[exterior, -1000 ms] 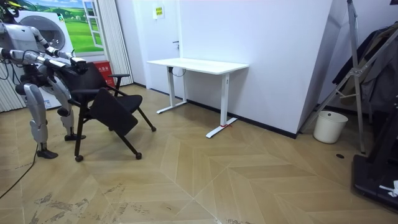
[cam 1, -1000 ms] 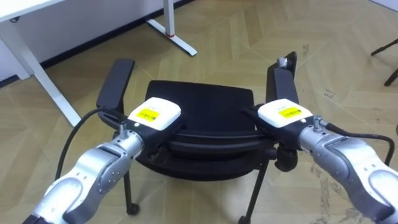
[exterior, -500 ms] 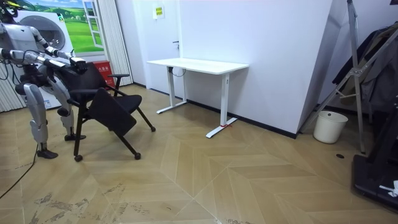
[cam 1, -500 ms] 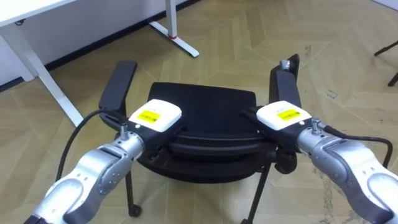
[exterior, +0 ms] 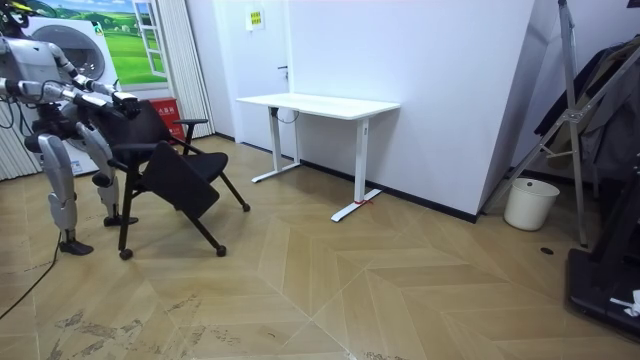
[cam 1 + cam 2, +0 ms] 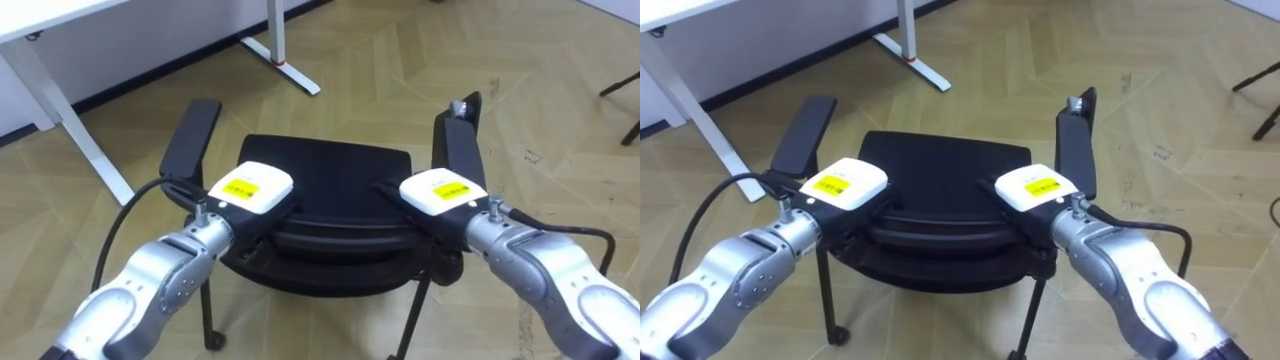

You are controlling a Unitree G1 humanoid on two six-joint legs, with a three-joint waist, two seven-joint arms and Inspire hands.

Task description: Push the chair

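Two hands on top of the back of the black chair (image 6: 330, 165): left hand (image 6: 243, 197), right hand (image 6: 440, 197). Can't tell the fingers' hold, hidden behind the back. Just slid the right hand a little inward. Barely moved the chair, standing on the wood floor (image 6: 560, 130) near the white desk (image 6: 40, 15). Probably fixing the hold before pushing harder.

Arms: both stretched forward, side by side.
Left robot hand (image 6: 250, 188): back turned up.
Right robot hand (image 6: 440, 194): back turned up, level with the left.
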